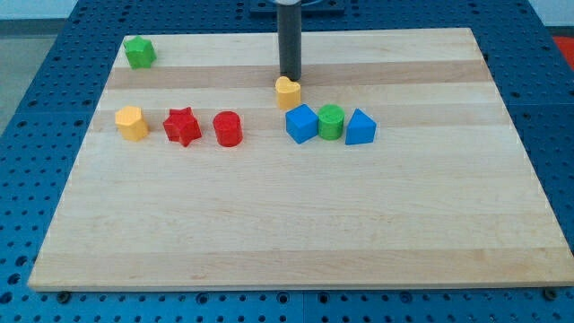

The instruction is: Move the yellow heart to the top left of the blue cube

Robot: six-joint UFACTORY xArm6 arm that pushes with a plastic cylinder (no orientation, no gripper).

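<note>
Yellow heart (pixel 288 92) sits just above-left of blue cube (pixel 301 124).

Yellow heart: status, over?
My tip at the yellow heart's top edge, contact unclear. Heart sits just top left of the blue cube, small gap between. Nothing in the way; green cylinder on the cube's far side.

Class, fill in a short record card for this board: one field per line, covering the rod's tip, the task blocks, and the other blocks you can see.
tip: my tip just above the yellow heart, toward the view's top
yellow heart: at upper left of the blue cube, close by
beside blue cube: green cylinder, then blue triangular block, to the view's right
left row: yellow block, red star, red cylinder
top-left corner: green block
</note>
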